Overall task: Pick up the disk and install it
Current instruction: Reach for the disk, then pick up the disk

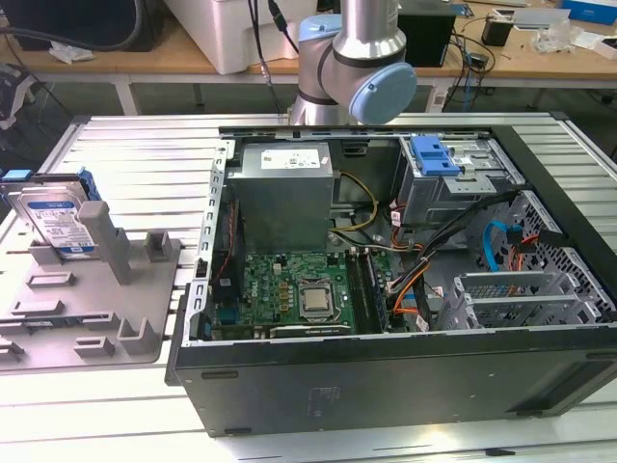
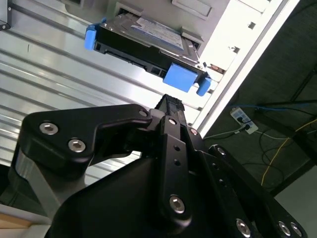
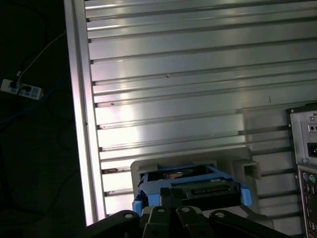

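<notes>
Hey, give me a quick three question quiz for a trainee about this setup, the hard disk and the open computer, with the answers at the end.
1. True or false: the disk already sits inside the open computer case.
2. In the exterior view, on which side of the case is the disk? A) the view's left B) the view's right C) inside it
3. Fill in: the disk rests in a grey ___ on the table.
Key: 1 false. 2 A. 3 stand.
</notes>
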`<state>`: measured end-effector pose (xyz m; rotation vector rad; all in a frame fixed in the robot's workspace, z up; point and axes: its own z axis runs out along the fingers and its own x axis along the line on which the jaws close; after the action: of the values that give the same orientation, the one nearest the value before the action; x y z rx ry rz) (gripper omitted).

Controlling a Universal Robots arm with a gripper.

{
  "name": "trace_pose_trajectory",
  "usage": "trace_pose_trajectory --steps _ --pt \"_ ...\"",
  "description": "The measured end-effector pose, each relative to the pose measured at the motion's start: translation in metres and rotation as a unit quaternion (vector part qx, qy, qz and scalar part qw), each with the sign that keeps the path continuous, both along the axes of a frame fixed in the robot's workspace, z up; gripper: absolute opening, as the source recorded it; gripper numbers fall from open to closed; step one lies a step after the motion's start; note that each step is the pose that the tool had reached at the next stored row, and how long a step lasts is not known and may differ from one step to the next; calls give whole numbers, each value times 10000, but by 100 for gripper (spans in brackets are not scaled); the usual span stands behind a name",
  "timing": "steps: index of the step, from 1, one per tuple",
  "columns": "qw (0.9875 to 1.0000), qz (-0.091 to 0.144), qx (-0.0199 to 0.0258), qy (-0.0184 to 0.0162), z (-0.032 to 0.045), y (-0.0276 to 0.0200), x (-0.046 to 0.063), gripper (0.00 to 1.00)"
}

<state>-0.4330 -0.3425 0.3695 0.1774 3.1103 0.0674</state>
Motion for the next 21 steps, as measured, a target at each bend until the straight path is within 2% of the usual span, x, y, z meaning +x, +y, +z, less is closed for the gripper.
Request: trace_pose_trajectory --steps 14,17,21 --pt "10000 0 0 5 0 0 -6 11" --pt "10000 4 0 19 0 0 13 11" --pt "9999 119 0 64 0 0 18 11"
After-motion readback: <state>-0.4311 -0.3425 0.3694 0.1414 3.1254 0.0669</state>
